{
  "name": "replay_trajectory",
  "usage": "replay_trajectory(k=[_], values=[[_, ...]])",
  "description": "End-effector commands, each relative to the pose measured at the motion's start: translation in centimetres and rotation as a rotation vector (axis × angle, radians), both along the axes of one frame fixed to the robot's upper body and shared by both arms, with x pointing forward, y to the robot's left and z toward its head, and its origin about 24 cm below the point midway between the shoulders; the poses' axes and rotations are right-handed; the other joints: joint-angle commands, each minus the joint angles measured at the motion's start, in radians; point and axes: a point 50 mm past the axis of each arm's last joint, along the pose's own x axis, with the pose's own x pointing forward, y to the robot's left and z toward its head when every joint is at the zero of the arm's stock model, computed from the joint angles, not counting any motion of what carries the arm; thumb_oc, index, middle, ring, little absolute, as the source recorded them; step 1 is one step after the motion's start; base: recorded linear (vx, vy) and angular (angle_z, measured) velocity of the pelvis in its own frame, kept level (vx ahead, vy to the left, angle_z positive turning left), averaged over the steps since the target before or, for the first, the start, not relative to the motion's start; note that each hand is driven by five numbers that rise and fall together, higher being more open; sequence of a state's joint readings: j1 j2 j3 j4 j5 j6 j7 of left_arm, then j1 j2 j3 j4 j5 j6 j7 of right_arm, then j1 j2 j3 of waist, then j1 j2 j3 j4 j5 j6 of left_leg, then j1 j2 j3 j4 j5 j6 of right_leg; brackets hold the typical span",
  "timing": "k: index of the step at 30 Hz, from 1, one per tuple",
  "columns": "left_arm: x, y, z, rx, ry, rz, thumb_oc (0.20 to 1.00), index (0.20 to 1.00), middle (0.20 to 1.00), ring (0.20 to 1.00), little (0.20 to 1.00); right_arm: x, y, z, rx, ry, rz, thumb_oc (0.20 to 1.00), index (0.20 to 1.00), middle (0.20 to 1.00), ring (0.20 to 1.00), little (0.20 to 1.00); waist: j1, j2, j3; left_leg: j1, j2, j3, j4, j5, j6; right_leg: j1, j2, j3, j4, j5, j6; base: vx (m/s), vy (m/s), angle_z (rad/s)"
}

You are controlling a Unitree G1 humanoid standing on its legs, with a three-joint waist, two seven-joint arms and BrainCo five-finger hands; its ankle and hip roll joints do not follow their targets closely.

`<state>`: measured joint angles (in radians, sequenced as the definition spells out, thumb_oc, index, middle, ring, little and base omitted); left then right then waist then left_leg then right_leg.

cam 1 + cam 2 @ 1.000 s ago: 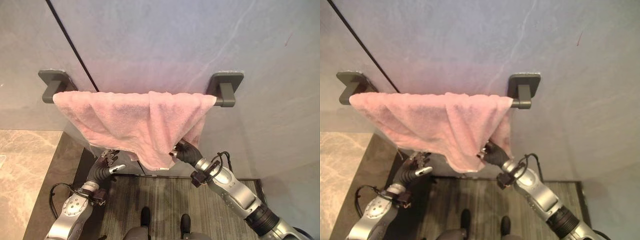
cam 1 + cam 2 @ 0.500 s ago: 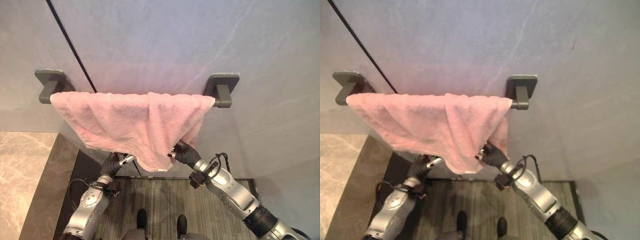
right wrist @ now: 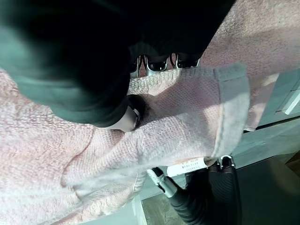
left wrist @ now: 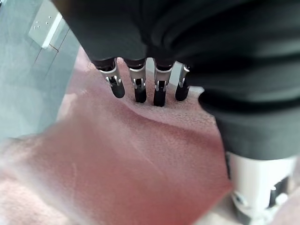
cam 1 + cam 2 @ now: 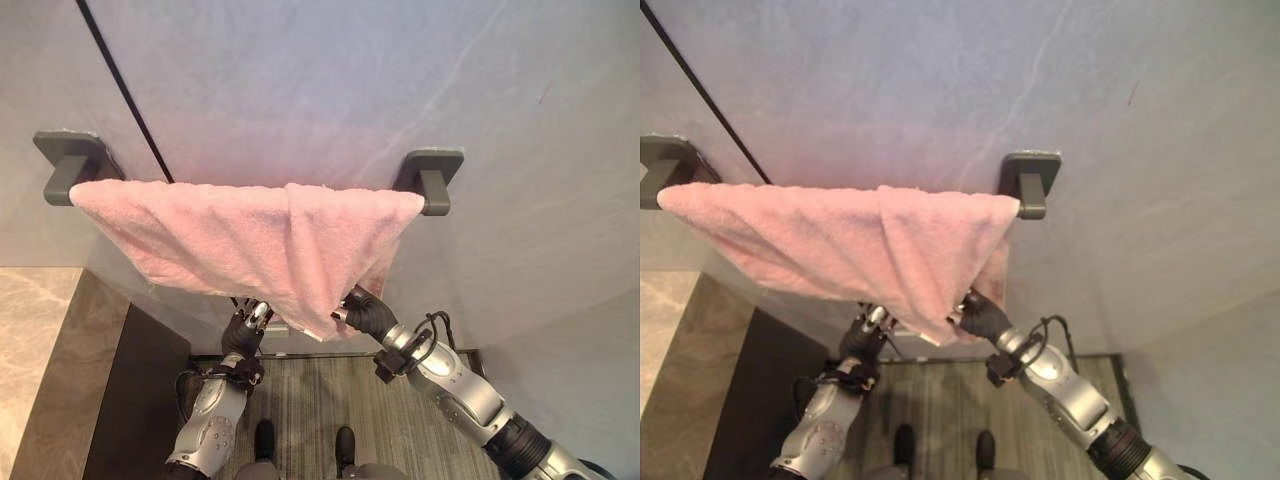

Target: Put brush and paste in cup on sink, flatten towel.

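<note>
1. The pink terry towel (image 5: pixel 250 245) hangs bunched over a dark grey wall rail (image 5: pixel 432 185) — one folded layer sags to a point at the middle.
2. The right hand (image 5: pixel 365 312) pinches the towel's lower corner, thumb and fingers closed on the cloth.
3. The left hand (image 5: pixel 247 330) is just beside it under the hem; its straight fingers (image 4: pixel 136 86) rest on the cloth.
4. A small white label (image 3: pixel 190 166) hangs at the hem — its print is unreadable.

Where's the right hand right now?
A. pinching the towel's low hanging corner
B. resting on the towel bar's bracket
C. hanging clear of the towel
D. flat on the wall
A: the right hand sits at the pink towel's lowest corner, with the cloth pinched between thumb and fingers.
</note>
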<state>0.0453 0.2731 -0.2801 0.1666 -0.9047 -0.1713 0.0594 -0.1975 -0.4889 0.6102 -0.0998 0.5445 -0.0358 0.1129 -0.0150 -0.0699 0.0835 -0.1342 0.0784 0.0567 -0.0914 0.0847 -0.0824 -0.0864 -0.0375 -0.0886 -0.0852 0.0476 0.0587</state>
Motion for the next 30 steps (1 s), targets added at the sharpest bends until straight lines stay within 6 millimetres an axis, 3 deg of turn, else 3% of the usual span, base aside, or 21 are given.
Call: replay_trajectory(k=[1, 12, 22, 30], values=[[1.5, 1.4, 3.7, 0.003, -0.198, 0.027, 1.0, 1.0, 1.0, 1.0, 1.0, -0.4, 0.3, 1.6, 0.101, -0.055, 0.015, 0.2, 0.2, 0.2, 0.2, 0.2, 0.015, -0.034, -0.013, -0.009, 0.099, 0.01, 0.004, 0.016, -0.073, -0.009, -0.147, 0.034, -0.002, 0.033, 0.136, 0.0, 0.0, 0.0], [-2.1, 2.9, 4.6, 0.081, -0.211, -0.13, 1.0, 1.0, 1.0, 1.0, 1.0, -0.1, -1.5, 1.6, 0.067, -0.076, -0.034, 0.2, 0.2, 0.2, 0.2, 0.2, 0.049, -0.015, -0.005, -0.018, 0.1, -0.016, 0.004, 0.025, -0.071, 0.004, -0.142, 0.007, -0.002, 0.027, 0.132, -0.01, -0.011, 0.03], [-5.6, 5.2, 2.3, 0.172, -0.029, -0.218, 1.0, 1.0, 1.0, 1.0, 1.0, 0.0, -1.8, 2.2, 0.038, -0.116, -0.028, 0.2, 0.2, 0.2, 0.2, 0.2, 0.073, 0.007, 0.006, -0.04, 0.093, -0.038, 0.004, 0.039, -0.067, 0.003, -0.142, -0.015, -0.002, 0.03, 0.132, -0.03, -0.007, 0.09], [-6.3, 5.2, 2.4, 0.188, -0.001, -0.302, 1.0, 1.0, 1.0, 1.0, 1.0, 0.2, -1.8, 2.7, 0.03, -0.145, -0.029, 0.2, 0.2, 0.2, 0.2, 0.2, 0.08, 0.007, 0.014, -0.058, 0.097, -0.048, 0.004, 0.049, -0.072, -0.008, -0.135, -0.024, -0.002, 0.034, 0.132, -0.04, -0.015, 0.07]])
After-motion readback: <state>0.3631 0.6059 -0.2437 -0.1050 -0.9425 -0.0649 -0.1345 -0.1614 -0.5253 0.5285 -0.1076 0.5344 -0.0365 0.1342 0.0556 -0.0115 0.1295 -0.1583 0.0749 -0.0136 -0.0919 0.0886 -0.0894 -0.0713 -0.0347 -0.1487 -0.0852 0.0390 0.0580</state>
